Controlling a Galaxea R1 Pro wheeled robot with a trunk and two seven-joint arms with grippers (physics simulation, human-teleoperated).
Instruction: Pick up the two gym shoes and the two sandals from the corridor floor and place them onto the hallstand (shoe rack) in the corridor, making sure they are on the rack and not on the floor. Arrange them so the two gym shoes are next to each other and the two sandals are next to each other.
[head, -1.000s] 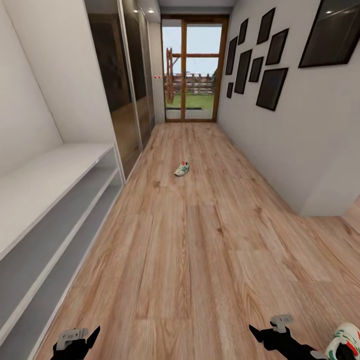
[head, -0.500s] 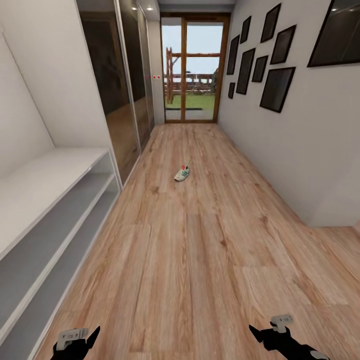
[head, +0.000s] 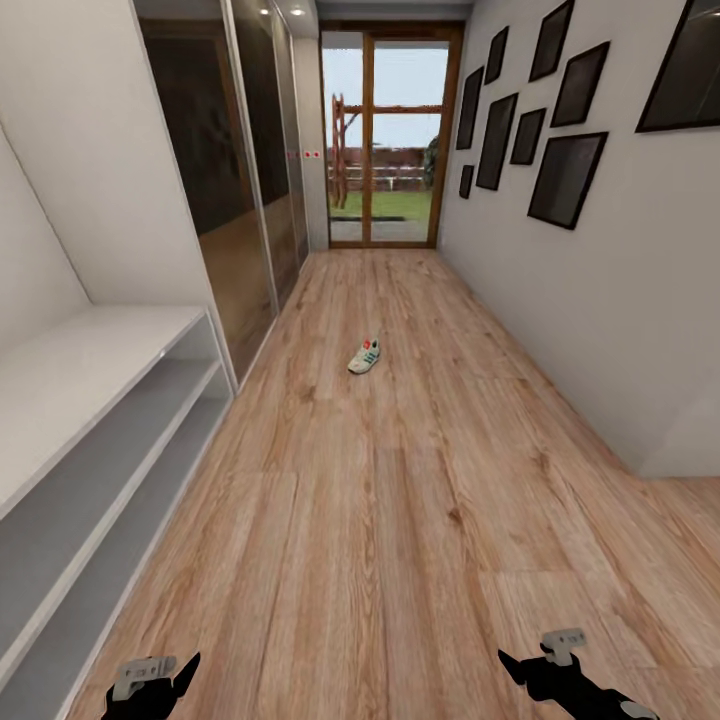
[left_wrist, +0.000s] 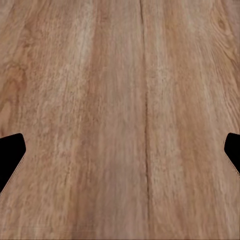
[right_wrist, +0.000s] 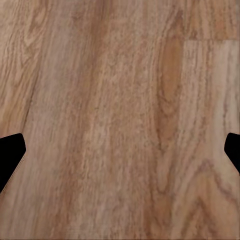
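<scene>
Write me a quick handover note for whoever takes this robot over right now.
Left gripper and right gripper: both open, empty, hanging over bare corridor floor.
One gym shoe lies on the floor midway down the corridor.
Hallstand on the left: nothing on the visible top or shelves.
Done: no shoes seen racked.
Left: fetch this shoe, find the other shoe and sandals, then pair them on the rack.

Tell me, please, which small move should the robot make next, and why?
Probably drive forward toward the gym shoe. It lies alone on the corridor floor, well ahead of both grippers, while the left gripper and right gripper are open and empty over bare planks. The hallstand holds no shoes.
</scene>
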